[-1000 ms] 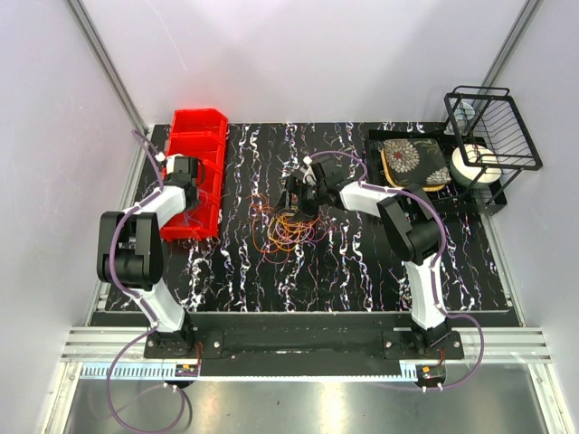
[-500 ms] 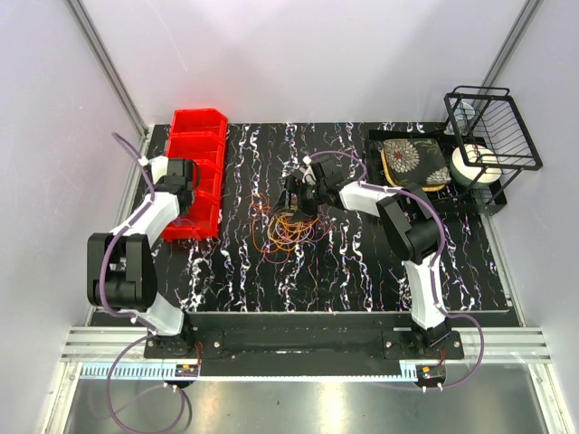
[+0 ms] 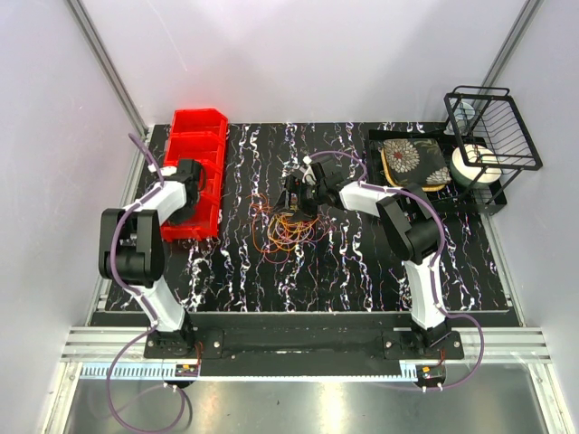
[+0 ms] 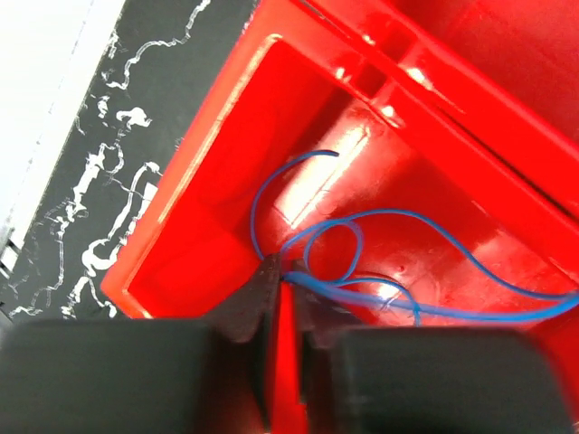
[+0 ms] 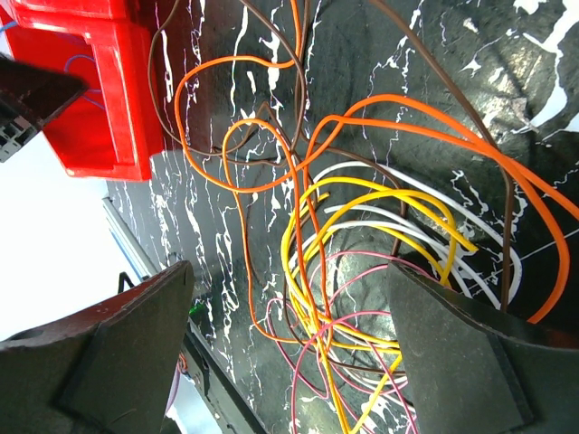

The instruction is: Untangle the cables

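Note:
The cables [image 3: 288,231] lie in a tangle mid-table: orange [image 5: 434,113], yellow [image 5: 362,194], pink, white and brown loops. My right gripper [image 3: 301,201] hovers over the tangle's far side, open [image 5: 289,271], with loops showing between its fingers and nothing pinched. One blue cable [image 4: 398,215] lies coiled inside the near compartment of the red bin [image 3: 201,136]. My left gripper [image 3: 192,192] is over that compartment. Its jaws [image 4: 285,269] stand a narrow slit apart, and the blue cable's strand runs past the right fingertip.
A black tray [image 3: 434,194] at the back right holds a floral-patterned plate [image 3: 414,158] and a white roll [image 3: 475,163], with a black wire rack [image 3: 493,127] above it. The red bin's corner [image 5: 99,81] shows left of the tangle.
The left arm swung out to the left and came back over the bin's near compartment. Its jaws have parted slightly. The right arm and the tangle have not moved.

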`<action>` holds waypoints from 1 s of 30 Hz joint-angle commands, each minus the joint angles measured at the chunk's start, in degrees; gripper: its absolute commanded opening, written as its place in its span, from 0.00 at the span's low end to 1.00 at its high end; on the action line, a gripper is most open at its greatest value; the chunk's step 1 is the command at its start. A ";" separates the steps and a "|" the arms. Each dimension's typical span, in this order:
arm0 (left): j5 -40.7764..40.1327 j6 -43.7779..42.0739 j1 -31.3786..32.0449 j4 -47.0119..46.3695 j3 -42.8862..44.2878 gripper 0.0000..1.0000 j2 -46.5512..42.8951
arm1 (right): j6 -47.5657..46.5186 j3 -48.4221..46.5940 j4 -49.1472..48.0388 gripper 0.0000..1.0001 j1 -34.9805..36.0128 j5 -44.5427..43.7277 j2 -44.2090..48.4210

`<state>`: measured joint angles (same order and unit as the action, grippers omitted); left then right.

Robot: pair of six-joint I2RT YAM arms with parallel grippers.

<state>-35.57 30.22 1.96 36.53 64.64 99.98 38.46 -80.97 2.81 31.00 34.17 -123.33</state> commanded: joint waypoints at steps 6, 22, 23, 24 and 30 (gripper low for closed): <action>2.08 1.86 0.85 3.27 3.03 0.76 -5.41 | 0.48 0.90 -2.37 0.93 0.02 0.72 -1.92; 3.66 -0.15 8.49 4.08 5.06 0.80 -24.13 | 1.27 1.78 -4.83 0.93 -0.07 -0.24 -0.60; 4.97 -0.85 11.29 3.03 4.97 0.77 -23.87 | 1.01 2.04 -4.83 0.93 0.02 -0.94 0.36; 5.33 -1.73 12.88 1.28 5.23 0.75 -23.44 | 0.48 2.83 -4.74 0.93 0.02 -2.78 0.98; 13.49 -2.97 19.92 -7.78 4.09 0.72 -16.50 | -0.75 6.87 -3.52 0.94 -0.68 -13.22 7.04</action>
<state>-29.67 29.12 19.64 37.47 68.66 79.46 39.51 -77.01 -2.15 30.98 30.92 -121.30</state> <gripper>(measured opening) 0.728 0.929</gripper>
